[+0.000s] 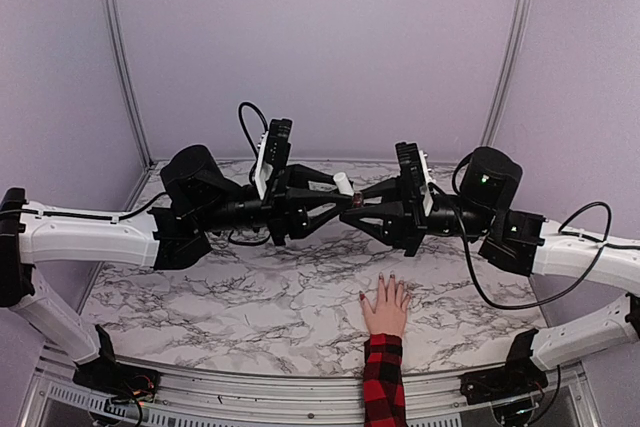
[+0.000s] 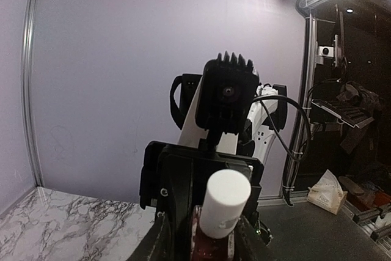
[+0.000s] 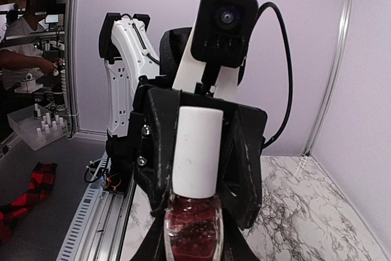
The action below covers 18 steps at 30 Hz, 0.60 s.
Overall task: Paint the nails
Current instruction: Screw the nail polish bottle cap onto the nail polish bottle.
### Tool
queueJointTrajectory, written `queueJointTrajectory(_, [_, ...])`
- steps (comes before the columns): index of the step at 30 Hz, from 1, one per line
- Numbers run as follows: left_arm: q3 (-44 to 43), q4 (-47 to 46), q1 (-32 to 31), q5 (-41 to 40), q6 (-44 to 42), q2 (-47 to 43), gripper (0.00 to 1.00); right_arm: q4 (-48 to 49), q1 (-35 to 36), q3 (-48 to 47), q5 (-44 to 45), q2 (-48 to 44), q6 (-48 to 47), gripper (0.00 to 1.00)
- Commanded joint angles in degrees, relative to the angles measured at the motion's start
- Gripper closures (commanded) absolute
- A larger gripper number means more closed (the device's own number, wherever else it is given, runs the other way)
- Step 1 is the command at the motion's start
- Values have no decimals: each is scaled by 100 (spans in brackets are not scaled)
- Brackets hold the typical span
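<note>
Nearest me, a red-and-black plaid sleeve (image 1: 382,379) reaches in over the near edge of the white marble-patterned surface (image 1: 250,297). A pale human hand (image 1: 385,309) lies flat on it, palm down and fingers spread. The nails (image 1: 391,276) are tiny dark tips pointing away from me, with nothing touching them.

Farther in, and raised above the surface, my two arms meet nose to nose. My right fingers (image 1: 380,230) are clamped tight on a small glass bottle of dark red polish (image 3: 192,230). My left fingers (image 1: 316,219) flank its tall white cylindrical cap (image 3: 197,151). They do not grip the cap but stand slightly off it. Behind everything is a plain lilac wall (image 1: 320,37).

I judge the step to be getting the cap off. To do it well, I should hold the bottle dead steady and upright. I should turn the cap squarely about its own axis, then draw it straight out along the neck (a tilted pull could scrape the brush or spill polish).
</note>
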<state>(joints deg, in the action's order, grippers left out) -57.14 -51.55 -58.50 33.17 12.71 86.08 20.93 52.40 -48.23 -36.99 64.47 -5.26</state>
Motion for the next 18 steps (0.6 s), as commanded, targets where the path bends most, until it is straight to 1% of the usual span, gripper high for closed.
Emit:
queueJointTrajectory(1, [288,752,82,-504,28,-144,61,786,58,-136,-17,-110,24,100])
queueJointTrajectory(3, [351,744,84,-685,32,-266,56,798,39,-76,198,-101,36,100])
queueJointTrajectory(5, [417,743,81,-867,52,-377,54,745,36,-37,624,-97,19,100])
queueJointTrajectory(7, [491,730,84,-1081,100,-487,54,681,41,-14,1158,-89,-2,100])
queueJointTrajectory(12, [691,559,47,-1913,307,-746,54,448,41,24,2563,-32,-87,100])
queueJointTrajectory(16, [722,532,-1,-2495,435,-834,54,329,80,50,3170,65,-165,100])
queueJointTrajectory(18, [656,523,-3,-2612,519,-817,53,250,164,25,3413,138,-273,100])
